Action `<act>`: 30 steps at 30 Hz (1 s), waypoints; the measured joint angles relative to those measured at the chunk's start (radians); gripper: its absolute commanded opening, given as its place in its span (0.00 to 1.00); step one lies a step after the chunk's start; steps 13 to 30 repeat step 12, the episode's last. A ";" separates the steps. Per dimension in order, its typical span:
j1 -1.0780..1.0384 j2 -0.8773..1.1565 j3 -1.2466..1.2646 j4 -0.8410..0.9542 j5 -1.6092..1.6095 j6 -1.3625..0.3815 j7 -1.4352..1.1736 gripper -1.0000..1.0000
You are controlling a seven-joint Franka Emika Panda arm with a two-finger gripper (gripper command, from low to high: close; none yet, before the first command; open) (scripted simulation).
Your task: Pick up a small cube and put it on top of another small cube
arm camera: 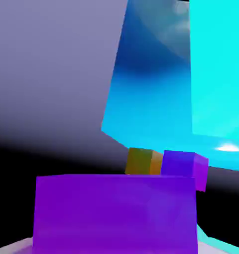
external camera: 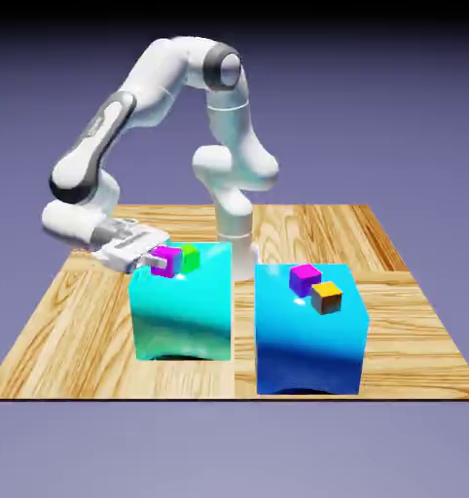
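Tiny plain magenta cube [external camera: 163, 261] pinched in the closed gripper [external camera: 157, 259], held in the air clear of the lime-green cube [external camera: 189, 258] atop a glossy cyan block [external camera: 180, 311].

The gripper [external camera: 153, 259] reaches in sideways from the exterior view's left, its fingers around the pink cube [external camera: 164, 261], held up off the left block [external camera: 182, 309]. The green cube [external camera: 189, 257] doesn't touch it, sitting farther back on the left block. A clear gap separates the right block [external camera: 308, 336].

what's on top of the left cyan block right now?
On the left cyan block: only the lime-green cube; the magenta cube is held in the air by the gripper. The gripper's fingertips and the lime-green cube's contact with the block are not clearly visible.
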 measured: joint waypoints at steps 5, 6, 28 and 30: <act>0.153 -0.044 0.162 -0.042 0.018 0.015 0.145 0.00; 0.149 -0.043 0.171 -0.047 0.024 0.017 0.150 0.00; 0.206 -0.028 0.224 -0.109 0.099 0.116 0.106 1.00; 0.206 -0.028 0.224 -0.109 0.099 0.116 0.106 1.00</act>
